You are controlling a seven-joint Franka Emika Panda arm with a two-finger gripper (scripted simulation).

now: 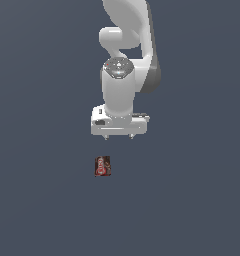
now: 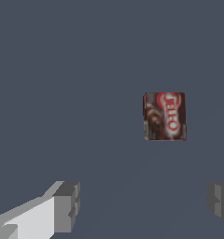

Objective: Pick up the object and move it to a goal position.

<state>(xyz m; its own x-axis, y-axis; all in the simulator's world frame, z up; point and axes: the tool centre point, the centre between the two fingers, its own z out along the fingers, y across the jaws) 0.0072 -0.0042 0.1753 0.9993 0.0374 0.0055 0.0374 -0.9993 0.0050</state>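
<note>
While the white Panda arm (image 1: pixel 123 75) hangs over the flat grey-blue surface (image 1: pixel 42 200), its gripper (image 1: pixel 118 136) points straight down with the two short fingertips set wide apart and nothing between them. In the wrist view the grey finger pads (image 2: pixel 67 207) stand at opposite sides of the frame, a broad gap of bare surface lying between them, so the hand is plainly released.

The small dark red-brown package (image 1: pixel 103 166) lies apart from the gripper, a little toward the exterior view's left of the gripper's centre and nearer the bottom of that view. It touches neither fingertip. Its face carries a red-and-white label, and in the wrist view the package (image 2: pixel 164 116) shows four crisp, nearly straight edges, much narrower than the spread of the fingers; the lettering reads Jell-O, turned on its side.

On every side of the package the surface runs bare to the frame edges in the wrist view, leaving free room around all four of its edges. Whether the fingertips hang high or low above the surface, I cannot tell.
</note>
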